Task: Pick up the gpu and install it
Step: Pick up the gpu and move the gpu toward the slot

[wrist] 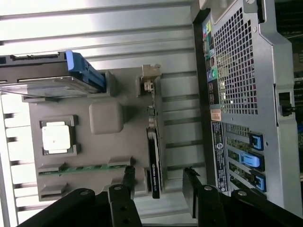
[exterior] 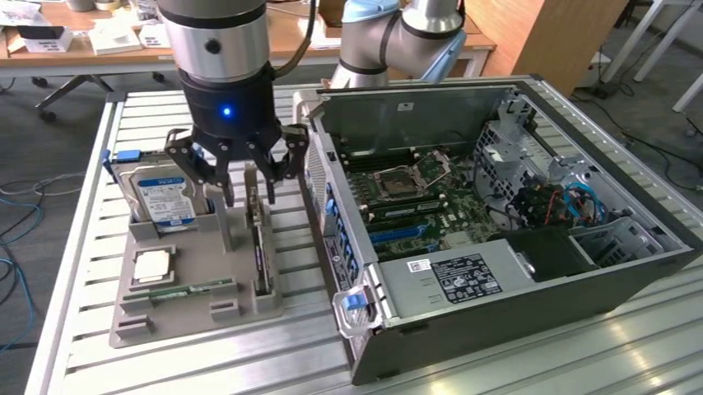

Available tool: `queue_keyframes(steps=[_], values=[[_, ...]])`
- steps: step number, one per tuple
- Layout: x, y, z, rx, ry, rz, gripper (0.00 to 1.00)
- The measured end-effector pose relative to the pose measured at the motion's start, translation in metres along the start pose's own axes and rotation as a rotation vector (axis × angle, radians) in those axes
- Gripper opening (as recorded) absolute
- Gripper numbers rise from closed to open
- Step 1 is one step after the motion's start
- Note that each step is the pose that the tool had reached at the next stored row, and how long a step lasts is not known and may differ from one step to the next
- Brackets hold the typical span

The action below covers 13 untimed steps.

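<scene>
the tool [exterior: 250,193] hangs wide open, fingers either side of the upright gpu [wrist: 154,163], holding nothing.

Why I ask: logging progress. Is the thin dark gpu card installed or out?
Out: the gpu card stands on edge in the grey tray, beside the open computer case.

Exterior high, oblique; wrist close, straight down; shared: tray [exterior: 203,259] [wrist: 94,146].

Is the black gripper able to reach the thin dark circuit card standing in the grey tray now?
Probably yes: the open black gripper hangs above the thin dark circuit card, its jaws straddling it, nothing in between.
</scene>
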<state>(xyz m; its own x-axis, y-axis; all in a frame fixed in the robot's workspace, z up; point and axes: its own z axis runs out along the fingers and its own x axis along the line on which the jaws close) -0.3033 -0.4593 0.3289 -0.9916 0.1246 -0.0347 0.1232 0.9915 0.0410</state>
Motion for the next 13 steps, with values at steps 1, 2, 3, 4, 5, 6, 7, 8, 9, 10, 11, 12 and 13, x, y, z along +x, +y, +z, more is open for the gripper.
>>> queue_keyframes(steps=[1,2,3,4,5,6,7,8,9,10,11,12,13], values=[[0.000,-0.0001,0.0018,0.0000,0.0000,0.000,0.53],[0.000,-0.0002,0.0036,0.0000,0.0000,0.000,0.53],[0.000,-0.0002,0.0055,-0.0001,0.0000,0.000,0.53],[0.000,-0.0003,0.0072,0.0000,0.0000,0.000,0.53],[0.000,-0.0004,0.0090,0.0001,0.0001,0.000,0.53],[0.000,-0.0005,0.0108,0.0000,0.0000,0.000,0.53],[0.001,-0.0006,0.0145,0.0001,0.0001,0.000,0.53],[0.001,-0.0007,0.0182,0.0000,0.0000,0.000,0.53],[0.001,-0.0008,0.0200,0.0001,0.0000,0.000,0.53],[0.001,-0.0009,0.0218,0.0000,0.0000,0.000,0.53],[0.001,-0.0010,0.0254,0.0000,0.0000,0.000,0.53],[0.001,-0.0011,0.0271,0.0000,0.0001,0.000,0.53],[0.001,-0.0012,0.0291,0.0000,0.0000,0.000,0.53]])
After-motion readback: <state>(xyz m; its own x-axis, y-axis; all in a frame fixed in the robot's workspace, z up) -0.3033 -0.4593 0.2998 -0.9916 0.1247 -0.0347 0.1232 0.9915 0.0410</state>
